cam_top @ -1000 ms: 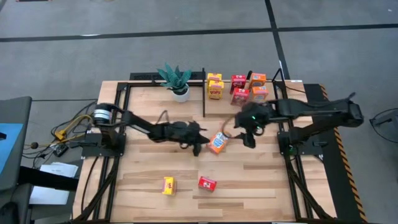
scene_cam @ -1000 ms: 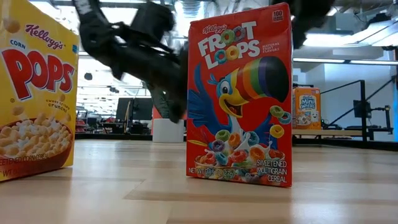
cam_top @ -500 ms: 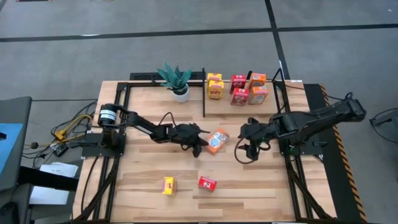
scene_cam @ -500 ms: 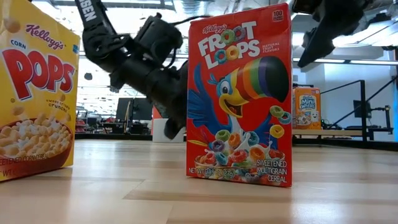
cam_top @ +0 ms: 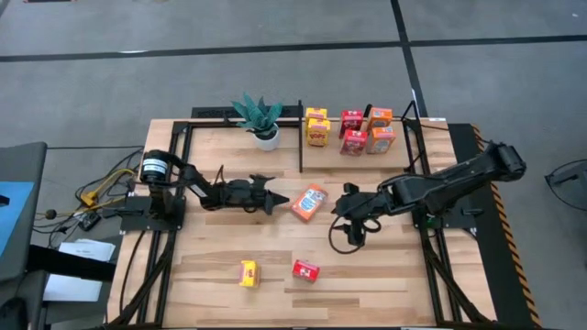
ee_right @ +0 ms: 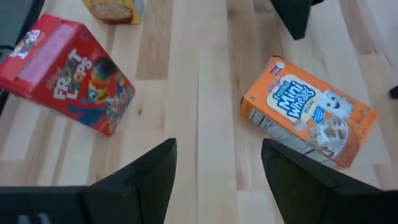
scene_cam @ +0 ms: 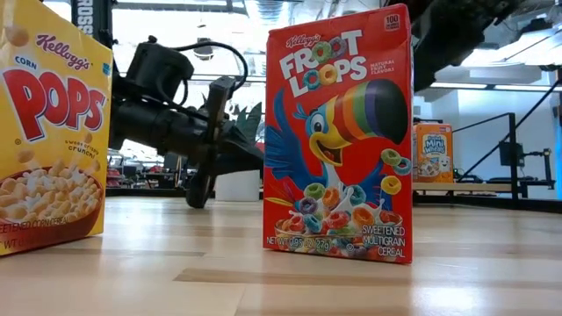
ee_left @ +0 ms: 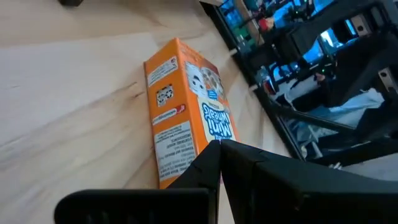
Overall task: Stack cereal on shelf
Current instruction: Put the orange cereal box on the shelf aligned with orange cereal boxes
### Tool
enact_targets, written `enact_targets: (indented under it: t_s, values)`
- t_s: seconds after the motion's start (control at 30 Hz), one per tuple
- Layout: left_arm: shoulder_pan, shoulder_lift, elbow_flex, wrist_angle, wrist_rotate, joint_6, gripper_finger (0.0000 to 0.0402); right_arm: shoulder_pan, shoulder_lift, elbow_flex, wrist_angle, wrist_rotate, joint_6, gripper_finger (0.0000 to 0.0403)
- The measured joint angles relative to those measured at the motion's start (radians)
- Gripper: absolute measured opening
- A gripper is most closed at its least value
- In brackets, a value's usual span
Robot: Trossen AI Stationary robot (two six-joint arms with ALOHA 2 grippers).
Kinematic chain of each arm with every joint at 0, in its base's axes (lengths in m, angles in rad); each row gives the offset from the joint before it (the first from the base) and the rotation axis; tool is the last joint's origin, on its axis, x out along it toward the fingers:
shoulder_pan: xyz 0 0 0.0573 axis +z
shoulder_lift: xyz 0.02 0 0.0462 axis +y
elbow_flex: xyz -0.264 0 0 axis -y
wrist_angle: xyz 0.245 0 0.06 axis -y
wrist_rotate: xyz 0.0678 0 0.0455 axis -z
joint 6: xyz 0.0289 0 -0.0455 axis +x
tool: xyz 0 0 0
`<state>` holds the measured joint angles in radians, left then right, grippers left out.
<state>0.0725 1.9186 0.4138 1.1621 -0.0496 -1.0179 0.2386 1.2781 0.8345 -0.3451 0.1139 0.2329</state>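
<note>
Six boxes stand on the shelf (cam_top: pixel 417 137). Three remain: an orange box (cam_top: pixel 309 202) lying mid-table between the closed, empty left gripper (cam_top: pixel 278 198) and open right gripper (cam_top: pixel 343 203), plus a yellow box (cam_top: pixel 248 272) and red box (cam_top: pixel 305 269) nearer the front.

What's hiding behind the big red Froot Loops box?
Behind the red Froot Loops cardboard box, an orange Mini-Wheats box stands on the black-framed wooden shelf. Anything directly behind the red box stays covered.
</note>
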Motion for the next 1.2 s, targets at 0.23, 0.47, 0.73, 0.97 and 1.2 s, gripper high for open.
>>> enact_targets:
  t_s: [0.23, 0.47, 0.73, 0.97, 1.2]
  values:
    - [-0.041, -0.007, 0.088, -0.147, -0.026, 0.104, 0.0000, -0.013, 0.020, 0.002, 0.037, -0.003, 0.002, 0.0260]
    - [-0.091, -0.007, 0.304, -0.650, -0.138, 0.261, 0.0000, -0.019, 0.011, 0.002, 0.029, -0.006, 0.045, 0.0260]
    - [-0.088, -0.011, 0.312, -0.714, -0.131, 0.261, 0.0000, -0.011, 0.011, 0.002, 0.028, -0.010, 0.007, 0.0260]
    - [-0.063, -0.018, 0.289, -0.686, -0.059, 0.172, 0.0000, -0.020, 0.034, 0.045, 0.031, 0.013, -0.271, 0.0260]
    - [-0.030, -0.023, 0.276, -0.669, 0.019, 0.158, 0.0000, -0.060, 0.175, 0.138, -0.055, 0.018, -0.563, 0.0260]
